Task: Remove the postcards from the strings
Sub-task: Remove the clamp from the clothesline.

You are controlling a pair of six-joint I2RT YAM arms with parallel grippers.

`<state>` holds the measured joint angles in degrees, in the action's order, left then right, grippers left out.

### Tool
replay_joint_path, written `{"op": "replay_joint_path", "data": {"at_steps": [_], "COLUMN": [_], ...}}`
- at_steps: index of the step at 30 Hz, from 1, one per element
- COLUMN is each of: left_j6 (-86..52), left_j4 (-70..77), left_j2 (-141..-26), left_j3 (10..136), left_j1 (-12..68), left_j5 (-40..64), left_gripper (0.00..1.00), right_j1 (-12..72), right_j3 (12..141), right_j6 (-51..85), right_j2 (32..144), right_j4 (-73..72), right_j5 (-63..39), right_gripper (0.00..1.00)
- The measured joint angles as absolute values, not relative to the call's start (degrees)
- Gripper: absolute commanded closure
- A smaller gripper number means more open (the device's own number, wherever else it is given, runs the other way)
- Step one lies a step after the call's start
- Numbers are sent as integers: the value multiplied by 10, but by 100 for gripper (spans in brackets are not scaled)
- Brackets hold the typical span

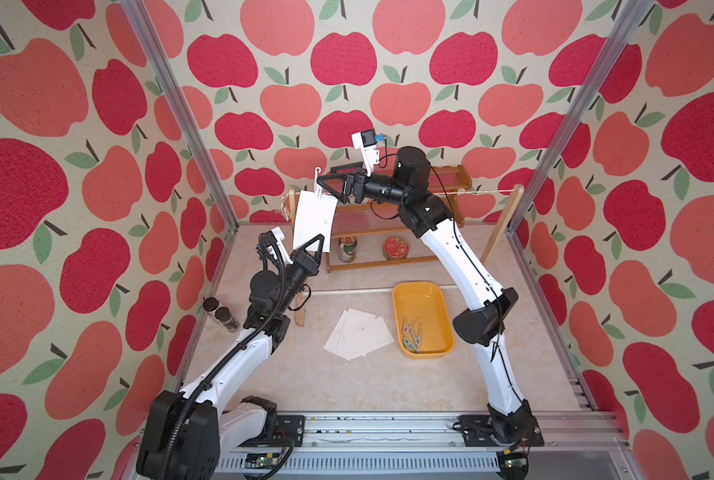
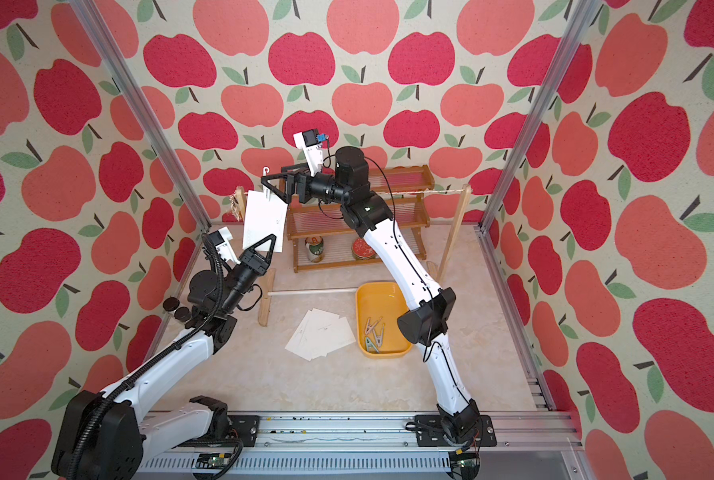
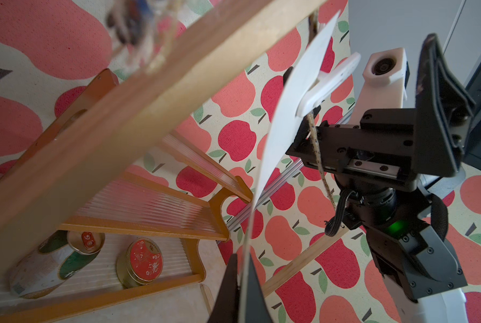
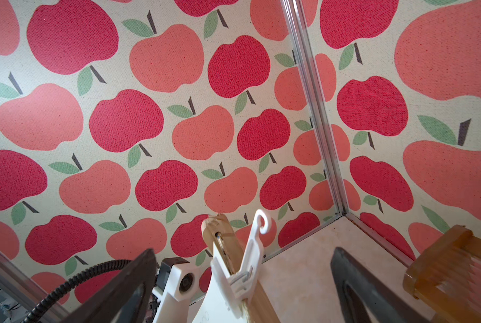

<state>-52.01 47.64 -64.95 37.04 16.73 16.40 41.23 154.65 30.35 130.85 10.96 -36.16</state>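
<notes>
One white postcard [image 1: 314, 220] [image 2: 264, 220] hangs near the string's [image 1: 471, 192] [image 2: 422, 192] knotted left end, pinned by a white clothespin [image 1: 316, 183] [image 4: 247, 265]. My left gripper [image 1: 320, 237] [image 2: 272, 237] [image 3: 242, 260] is shut on that postcard's lower edge. My right gripper [image 1: 324, 174] [image 2: 272, 173] [image 4: 242, 251] is open at string height, its fingers standing either side of the clothespin without touching it. In the left wrist view the postcard [image 3: 284, 134] runs up edge-on to the clothespin [image 3: 326, 81]. Several loose postcards [image 1: 357, 334] [image 2: 320, 334] lie in a fanned pile on the table.
A yellow tray [image 1: 419, 284] holding several clothespins [image 1: 412, 332] sits right of the pile. Behind the string is a wooden shelf rack [image 1: 388, 232] with two tins. Two dark-lidded jars [image 1: 222, 313] stand by the left wall. A white dowel [image 1: 347, 291] joins the wooden posts [image 1: 505, 224].
</notes>
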Motion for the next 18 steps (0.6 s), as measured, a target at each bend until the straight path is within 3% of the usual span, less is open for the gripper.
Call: {"op": "replay_joint_path", "data": {"at_steps": [11,14,18], "left_j6": [-533,-534,-542], "left_j4": [474,474,474], "left_j2": [-650,-653,-656], "left_j3": [372,375,382], "left_j1": [167,166,165], "left_j5": [170,171,175], "left_gripper": [100,100,100], "right_j1": [418,421,426], "right_j3": [1548,1548,1549], "right_j6": [375,384,395], "right_j2": [1340,1343,1343], "right_j4": [23,7,-9], "right_j5": [-405,-413,-422], "right_gripper": [4,9,22]}}
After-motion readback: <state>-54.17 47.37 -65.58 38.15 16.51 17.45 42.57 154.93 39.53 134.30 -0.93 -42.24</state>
